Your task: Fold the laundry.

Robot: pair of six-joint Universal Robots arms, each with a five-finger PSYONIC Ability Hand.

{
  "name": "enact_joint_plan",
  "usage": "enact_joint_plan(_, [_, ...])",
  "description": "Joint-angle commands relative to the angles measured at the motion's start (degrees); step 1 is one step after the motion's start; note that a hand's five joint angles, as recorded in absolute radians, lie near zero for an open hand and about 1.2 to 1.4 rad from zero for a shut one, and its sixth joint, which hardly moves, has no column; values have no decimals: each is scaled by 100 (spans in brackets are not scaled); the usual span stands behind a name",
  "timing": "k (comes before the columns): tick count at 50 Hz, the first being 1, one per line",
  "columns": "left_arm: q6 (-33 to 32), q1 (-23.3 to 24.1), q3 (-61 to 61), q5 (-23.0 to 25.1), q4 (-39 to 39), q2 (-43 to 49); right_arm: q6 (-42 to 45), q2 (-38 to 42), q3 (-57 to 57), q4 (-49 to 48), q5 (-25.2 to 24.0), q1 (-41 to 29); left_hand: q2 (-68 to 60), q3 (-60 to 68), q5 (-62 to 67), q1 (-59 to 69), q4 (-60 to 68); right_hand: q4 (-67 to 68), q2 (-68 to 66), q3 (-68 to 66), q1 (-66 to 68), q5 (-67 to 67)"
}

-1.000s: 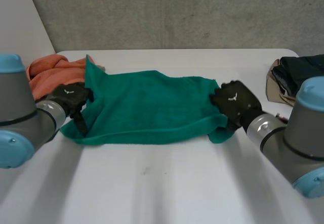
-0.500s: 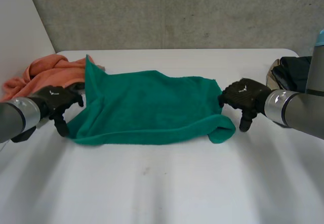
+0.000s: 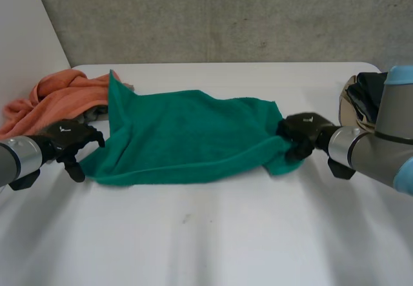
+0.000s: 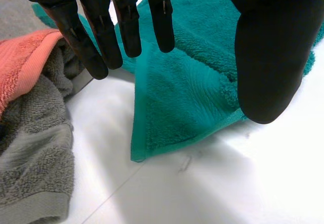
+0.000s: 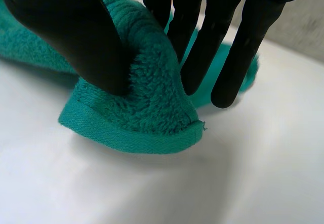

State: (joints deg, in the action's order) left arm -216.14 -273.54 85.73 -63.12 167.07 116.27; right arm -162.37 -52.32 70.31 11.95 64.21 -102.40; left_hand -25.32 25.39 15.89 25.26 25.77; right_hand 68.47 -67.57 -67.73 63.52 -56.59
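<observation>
A green towel (image 3: 193, 134) lies folded across the middle of the white table (image 3: 206, 234). My left hand (image 3: 68, 137) hovers at the towel's left front corner, open. In the left wrist view its straight fingers (image 4: 126, 21) and thumb stand apart above that corner of the towel (image 4: 187, 97) without touching it. My right hand (image 3: 303, 134) is at the towel's right front corner. Seen from the right wrist, its thumb (image 5: 76, 37) and fingers pinch the bunched corner of the towel (image 5: 147, 113), lifting it slightly off the table.
An orange cloth (image 3: 61, 92) with a grey one (image 3: 97, 113) under it lies at the back left, close to my left hand. A pile of dark and tan clothes (image 3: 371, 95) sits at the right edge. A concrete wall stands behind the table.
My right hand has moved onto the towel's right front corner and closed on it. My left hand has drawn a little leftward and lower, staying open.
</observation>
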Motion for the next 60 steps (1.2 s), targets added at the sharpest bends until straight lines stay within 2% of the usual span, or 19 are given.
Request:
enact_joint_plan(1, [36, 29, 137, -7, 62, -25, -84, -1190, 149, -167, 57, -184, -374, 366, 317, 379, 328, 1153, -1243, -1227, 1648, -1341])
enact_joint_plan(9, [299, 134, 295, -218, 501, -43, -233, -2378, 141, -185, 118, -473, -440, 433, 383, 446, 395, 1153, -1243, -1227, 1648, -1341])
enact_joint_plan(14, [405, 363, 365, -367, 590, -8, -286, -2696, -158, -176, 478, -886, -457, 450, 400, 463, 412, 1153, -1243, -1227, 1648, -1341])
enact_joint_plan(24, [572, 828, 471, -438, 686, 212, -67, -2573, -1185, -36, 1471, -1660, -240, 232, 183, 245, 194, 1153, -1243, -1227, 1648, -1341])
enact_joint_plan(34, [1179, 1198, 383, -446, 643, 326, -198, -2283, -2012, 219, 1920, -2038, 653, -660, -710, -648, -698, 1153, -1243, -1227, 1648, -1341])
enact_joint_plan(42, [1705, 1804, 208, -657, 713, 370, -330, -2221, -2276, 202, 2236, -2416, 653, -660, -710, -648, -698, 1153, -1243, -1227, 1648, -1341])
enact_joint_plan(50, [2593, 2664, -249, -1316, 915, 537, -567, -2248, -2382, 185, 2351, -2636, 1056, -1064, -1113, -1051, -1102, 1153, -1243, -1227, 1648, -1341])
enact_joint_plan(56, [2919, 3298, -688, -1694, 915, 809, -778, -2283, -2434, 185, 2421, -2663, 1040, -1048, -1097, -1035, -1086, 1153, -1243, -1227, 1648, -1341])
enact_joint_plan(58, [3059, 3518, -882, -1913, 889, 967, -858, -2309, -2443, 185, 2456, -2654, 338, -345, -395, -332, -383, 1153, -1243, -1227, 1648, -1341])
enact_joint_plan(59, [3173, 3649, -1022, -2167, 880, 1064, -893, -2327, -2435, 176, 2465, -2628, -1532, 1524, 1475, 1537, 1486, 1153, -1243, -1227, 1648, -1341])
enact_joint_plan(60, [3218, 3685, -1101, -2282, 871, 1108, -902, -2335, -2426, 176, 2474, -2610, -2433, 2426, 2376, 2438, 2388, 1153, -1243, -1227, 1648, -1341])
